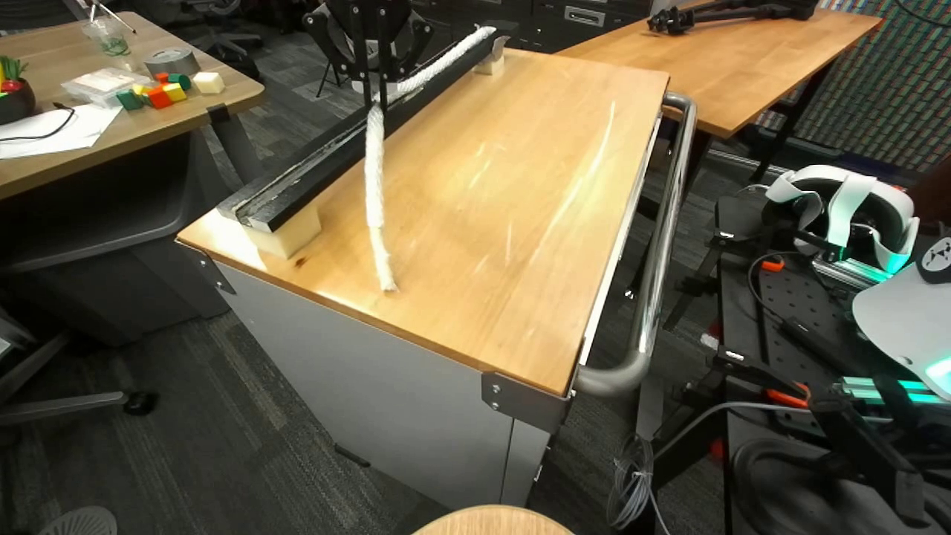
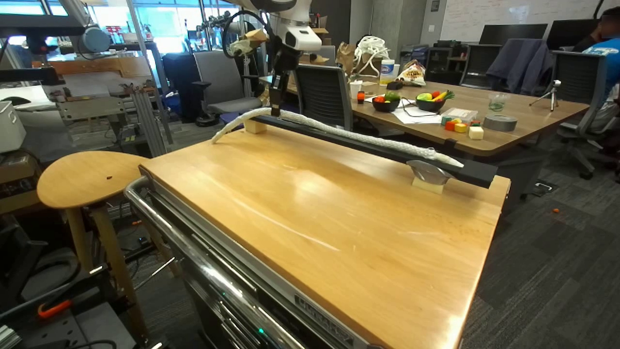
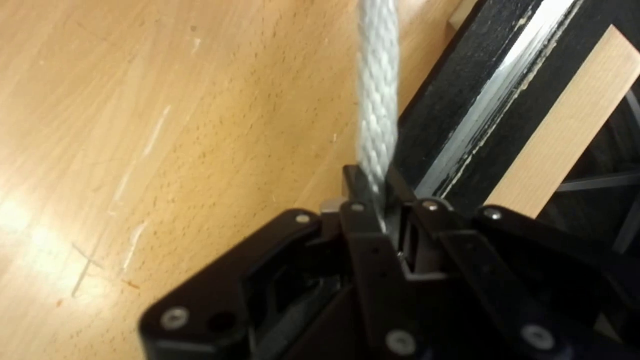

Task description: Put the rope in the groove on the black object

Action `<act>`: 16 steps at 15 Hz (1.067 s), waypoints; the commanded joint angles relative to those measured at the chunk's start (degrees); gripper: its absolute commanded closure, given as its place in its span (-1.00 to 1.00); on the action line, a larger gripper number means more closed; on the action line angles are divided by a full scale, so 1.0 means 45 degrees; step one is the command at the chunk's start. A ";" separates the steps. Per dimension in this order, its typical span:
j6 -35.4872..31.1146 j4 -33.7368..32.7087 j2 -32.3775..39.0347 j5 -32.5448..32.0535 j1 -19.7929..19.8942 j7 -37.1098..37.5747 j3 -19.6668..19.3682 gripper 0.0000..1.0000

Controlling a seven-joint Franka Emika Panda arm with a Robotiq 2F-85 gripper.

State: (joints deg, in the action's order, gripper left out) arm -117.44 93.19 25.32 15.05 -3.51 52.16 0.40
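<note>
Gripping the rope (image 1: 374, 178), the fingers (image 2: 276, 97) are drawn almost fully together, with the rope pinched between them. The wrist view agrees. The hold is just beside or above the black rail (image 2: 474, 173), which of the two cannot be told, nearer the end opposite the curved silvery piece (image 2: 430, 172).

From the fingers, one stretch of rope lies along the top of the rail in both exterior views; whether it is seated down in the groove (image 3: 481, 110) cannot be told at these angles. The other stretch slants down away from the rail, its tip low at the tabletop (image 2: 315, 208); contact there is uncertain. Beside the fingers, the groove shows a silvery surface and a worn lip. The rail rests on pale blocks (image 2: 255, 127) near its ends.

Markings noted. Across the tabletop from the rail, below the edge, a plate (image 2: 323, 317) carries block lettering, too oblique to read with certainty. Farther out on that side of the rail, past the handle bar (image 1: 666, 230), a round black emblem (image 1: 937, 260) bears a white mark. On the rail's other side, a second tabletop (image 2: 530, 116) carries a labelled white canister (image 2: 386, 71) and a printed bag (image 2: 412, 73), their print too small to read. Farther beyond the rail, a whiteboard (image 2: 513, 14) carries illegible handwriting.
</note>
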 commanded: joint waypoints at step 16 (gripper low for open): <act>0.1071 -0.0498 0.0110 -0.1622 -0.0260 -0.0072 -0.0288 -1.00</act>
State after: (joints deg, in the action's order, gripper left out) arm -112.79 91.07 25.80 7.54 -4.31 51.96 -0.44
